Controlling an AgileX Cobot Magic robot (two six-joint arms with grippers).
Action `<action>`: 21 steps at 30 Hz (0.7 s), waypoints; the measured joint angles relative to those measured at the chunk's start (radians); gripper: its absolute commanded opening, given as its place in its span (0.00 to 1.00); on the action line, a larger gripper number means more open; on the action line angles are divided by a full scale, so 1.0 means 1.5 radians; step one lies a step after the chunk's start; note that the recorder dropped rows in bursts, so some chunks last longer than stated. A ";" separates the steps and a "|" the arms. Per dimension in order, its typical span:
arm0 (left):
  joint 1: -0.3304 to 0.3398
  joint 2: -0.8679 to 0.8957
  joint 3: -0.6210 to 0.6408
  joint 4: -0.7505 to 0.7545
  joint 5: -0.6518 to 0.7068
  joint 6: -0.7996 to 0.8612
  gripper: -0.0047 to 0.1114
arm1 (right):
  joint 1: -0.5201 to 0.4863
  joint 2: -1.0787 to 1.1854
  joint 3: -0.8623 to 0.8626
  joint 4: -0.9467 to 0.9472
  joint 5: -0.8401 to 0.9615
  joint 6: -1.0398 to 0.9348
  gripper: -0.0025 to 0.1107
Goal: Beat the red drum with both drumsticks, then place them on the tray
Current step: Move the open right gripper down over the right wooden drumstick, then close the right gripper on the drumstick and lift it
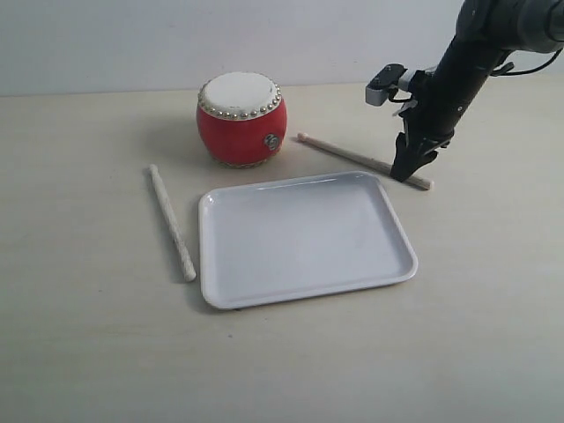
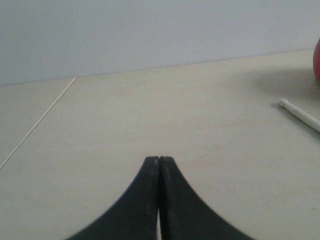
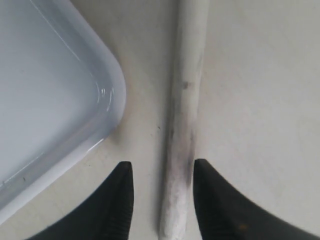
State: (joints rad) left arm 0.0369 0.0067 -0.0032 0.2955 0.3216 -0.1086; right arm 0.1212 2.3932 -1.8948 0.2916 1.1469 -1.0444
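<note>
I'm at the pick-up: my right claw [image 3: 162, 165] gapes astride the stick [image 3: 186, 100]; my left claw [image 2: 159, 161] is pressed closed, empty. Next, I'd say, squeeze and lift.

Bright, soft, even light over the pale table [image 1: 88, 352] here; the red drum [image 1: 241, 132] casts just a faint diffuse shadow beside it and carries small glints on its glossy side; the tray [image 1: 300, 233] gleams mildly, with thin glare streaks at its corner up close; the exterior view looks slightly grainy; the right gripper [image 3: 162, 164] sits dark and soft-edged, very near the lens.
</note>
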 measured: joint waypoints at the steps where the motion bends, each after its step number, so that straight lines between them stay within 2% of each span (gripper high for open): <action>1: 0.000 0.000 0.000 0.000 0.000 0.000 0.04 | 0.000 0.000 0.000 0.001 0.000 0.001 0.37; 21: 0.000 0.000 0.000 0.000 0.000 0.000 0.04 | 0.000 0.015 0.000 0.003 -0.011 0.028 0.35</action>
State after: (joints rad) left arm 0.0369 0.0067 -0.0032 0.2955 0.3216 -0.1086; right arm 0.1212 2.4152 -1.8948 0.2961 1.1308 -1.0030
